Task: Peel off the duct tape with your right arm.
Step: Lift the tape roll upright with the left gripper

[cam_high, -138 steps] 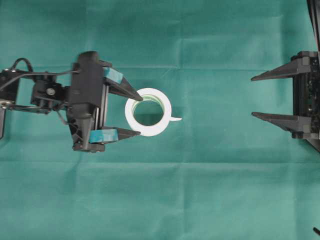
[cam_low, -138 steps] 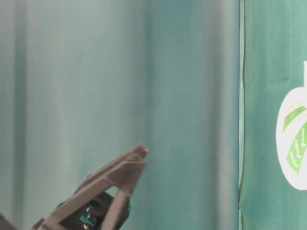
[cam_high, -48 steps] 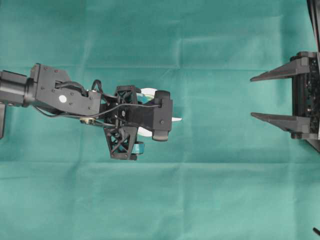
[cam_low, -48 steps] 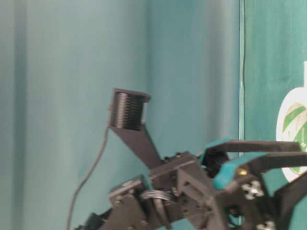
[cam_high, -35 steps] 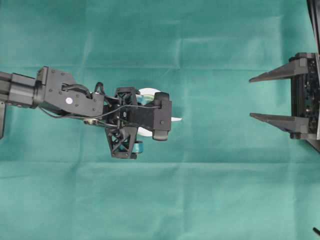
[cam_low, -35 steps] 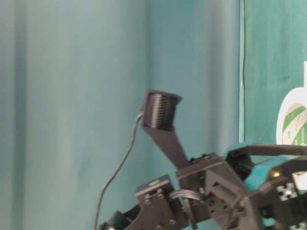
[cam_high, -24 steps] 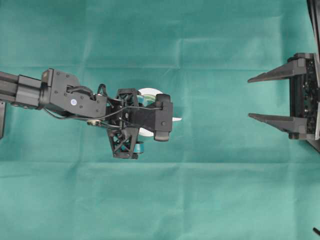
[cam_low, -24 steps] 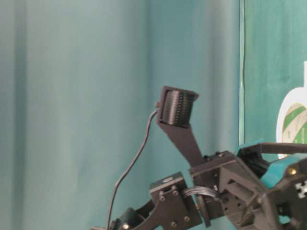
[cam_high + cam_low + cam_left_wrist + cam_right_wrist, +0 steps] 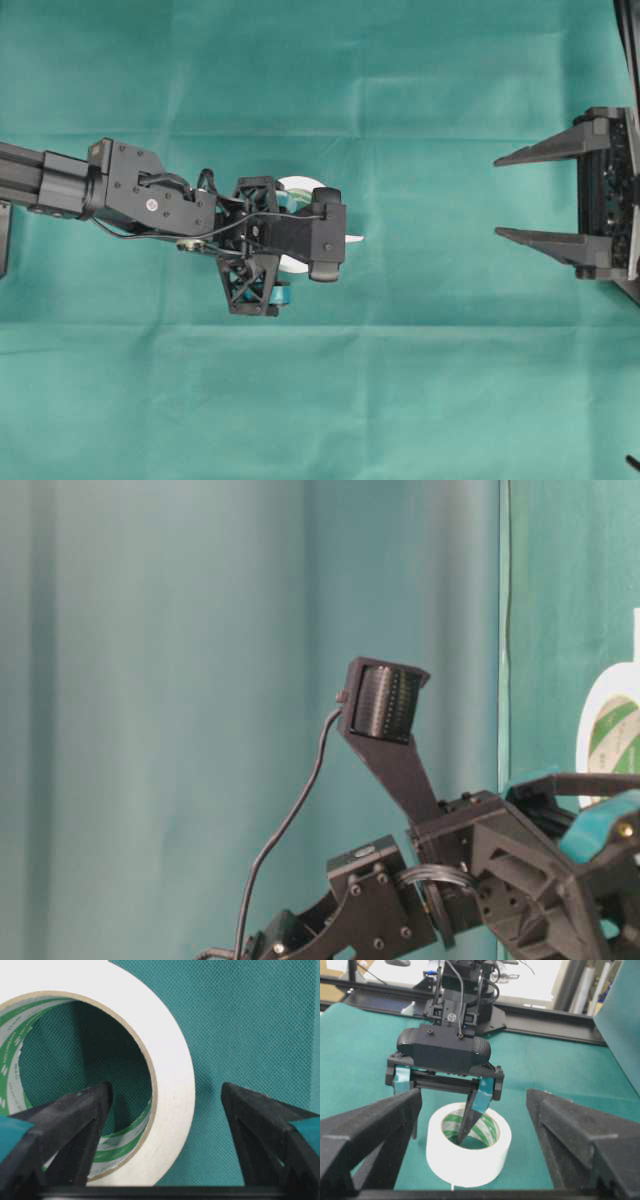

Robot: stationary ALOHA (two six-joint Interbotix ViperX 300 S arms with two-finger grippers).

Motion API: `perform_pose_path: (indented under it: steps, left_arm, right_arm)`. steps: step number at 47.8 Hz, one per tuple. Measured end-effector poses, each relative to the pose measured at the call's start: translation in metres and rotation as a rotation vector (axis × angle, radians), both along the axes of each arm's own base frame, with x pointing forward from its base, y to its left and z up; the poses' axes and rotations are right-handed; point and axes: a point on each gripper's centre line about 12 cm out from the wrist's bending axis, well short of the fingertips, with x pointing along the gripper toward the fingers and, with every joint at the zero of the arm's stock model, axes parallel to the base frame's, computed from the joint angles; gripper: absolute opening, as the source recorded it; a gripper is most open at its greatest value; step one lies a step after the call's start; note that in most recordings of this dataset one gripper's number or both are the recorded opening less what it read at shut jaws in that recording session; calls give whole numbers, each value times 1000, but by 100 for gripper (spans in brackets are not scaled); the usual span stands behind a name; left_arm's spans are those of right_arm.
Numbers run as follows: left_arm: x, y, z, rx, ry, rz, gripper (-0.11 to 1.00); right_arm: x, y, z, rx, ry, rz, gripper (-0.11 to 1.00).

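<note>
**Left fingers straddle the tape wall, right arm waits**

The left fingers (image 9: 165, 1125) stand apart with one tip inside the hole of the duct tape (image 9: 170, 1060) and the other outside its white wall; the gap looks a little narrower than a second ago, so I judge a clamp is starting, though nothing is pinched yet. Over that second the left arm (image 9: 130, 190) has stayed nearly still over the roll (which lies flat near the middle of the green surface (image 9: 420, 400)). That would pin the roll for peeling. The right fingers (image 9: 545, 195) are spread wide and empty at the right edge, well apart from the roll. The loose strip end (image 9: 353, 239) points toward them across bare cloth, leaving an open lane for the right arm (image 9: 610, 190).
</note>
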Motion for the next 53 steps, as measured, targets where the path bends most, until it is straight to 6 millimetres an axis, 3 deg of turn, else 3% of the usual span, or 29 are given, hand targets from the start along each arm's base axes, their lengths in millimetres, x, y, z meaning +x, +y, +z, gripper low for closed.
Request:
perform_pose_path:
  steps: [8,13,32,53]
  left_arm:
    - [-1,1,-1,23,5,-36,37]
    - [-2,-2,-2,31,12,-59,21]
    - [-6,-11,13,37,45,-97,21]
    - [2,-16,98,36,-36,-110,21]
  right_arm:
    - [0,0,-1,2,0,-1,81]
    - [0,0,0,0,-3,-2,80]
    - [-1,0,-2,0,0,-2,80]
    - [12,0,-18,45,85,-3,80]
